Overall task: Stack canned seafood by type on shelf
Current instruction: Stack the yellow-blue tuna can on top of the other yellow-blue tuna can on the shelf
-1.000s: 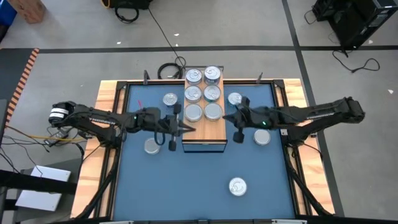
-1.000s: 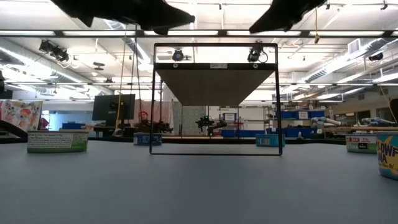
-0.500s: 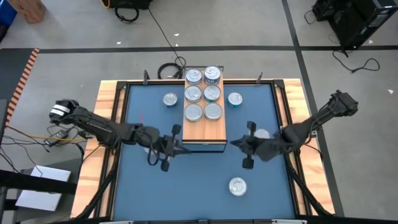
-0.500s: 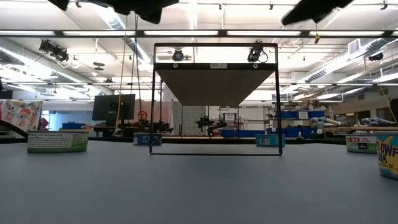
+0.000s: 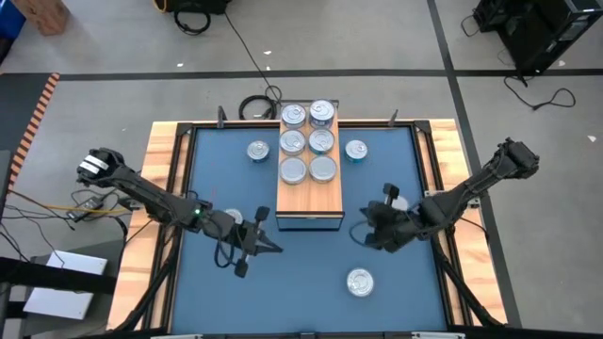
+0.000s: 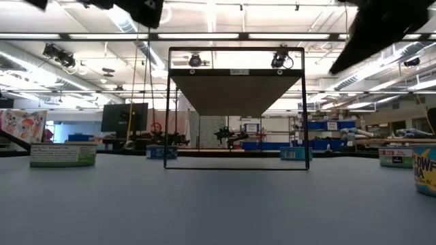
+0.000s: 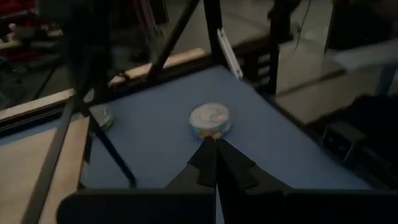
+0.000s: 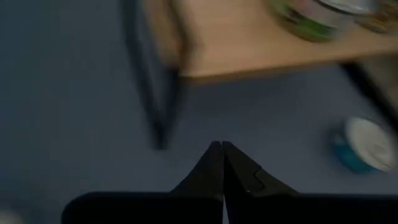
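Note:
The shelf (image 5: 309,193) stands mid-table on dark legs, and several silver-lidded tins (image 5: 308,141) rest on the far half of its wood top. Loose tins lie on the blue mat: one left of the shelf (image 5: 257,150), one right of it (image 5: 355,150), one near the front edge (image 5: 359,282), and one partly hidden under each arm (image 5: 233,217) (image 5: 397,202). My left gripper (image 5: 273,248) hovers shut off the shelf's near left corner, pointing at the front tin (image 7: 210,119). My right gripper (image 5: 361,237) hovers shut off the near right corner. Neither holds anything.
The mat (image 5: 301,282) is bare between the grippers and the front edge, apart from the one tin. A wooden frame (image 5: 160,188) borders the table. In the low view the shelf's dark frame (image 6: 235,109) stands in the middle with tins (image 6: 63,154) (image 6: 426,170) at both sides.
Both grippers have swung away from the shelf's long sides toward the table's near edge and sunk a little, staying shut. The right one has tipped further down and rolled. The tin by the left arm is now partly covered by it.

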`<action>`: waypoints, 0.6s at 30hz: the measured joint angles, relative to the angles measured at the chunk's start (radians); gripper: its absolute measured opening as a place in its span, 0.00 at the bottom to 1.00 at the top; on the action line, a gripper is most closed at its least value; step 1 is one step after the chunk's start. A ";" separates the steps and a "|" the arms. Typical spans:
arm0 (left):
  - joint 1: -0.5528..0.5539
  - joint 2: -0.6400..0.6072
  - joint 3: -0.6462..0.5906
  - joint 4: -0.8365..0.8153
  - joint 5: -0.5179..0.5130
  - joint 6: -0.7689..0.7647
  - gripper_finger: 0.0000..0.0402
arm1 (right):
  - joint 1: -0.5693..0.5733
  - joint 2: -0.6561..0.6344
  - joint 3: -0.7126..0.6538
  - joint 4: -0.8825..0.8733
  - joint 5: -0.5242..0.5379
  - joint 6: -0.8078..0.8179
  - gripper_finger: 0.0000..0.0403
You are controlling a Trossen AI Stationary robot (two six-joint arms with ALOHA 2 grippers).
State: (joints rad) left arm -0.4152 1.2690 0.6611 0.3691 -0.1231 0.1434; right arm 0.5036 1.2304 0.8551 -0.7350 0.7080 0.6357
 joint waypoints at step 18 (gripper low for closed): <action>0.000 0.000 -0.163 0.352 -0.041 -0.016 0.01 | -1.005 -0.082 -0.118 0.310 -0.489 -0.382 0.00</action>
State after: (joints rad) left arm -0.4152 1.2686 0.4984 0.7213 -0.1637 0.1276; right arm -0.5016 1.1483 0.7372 -0.4246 0.2193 0.2532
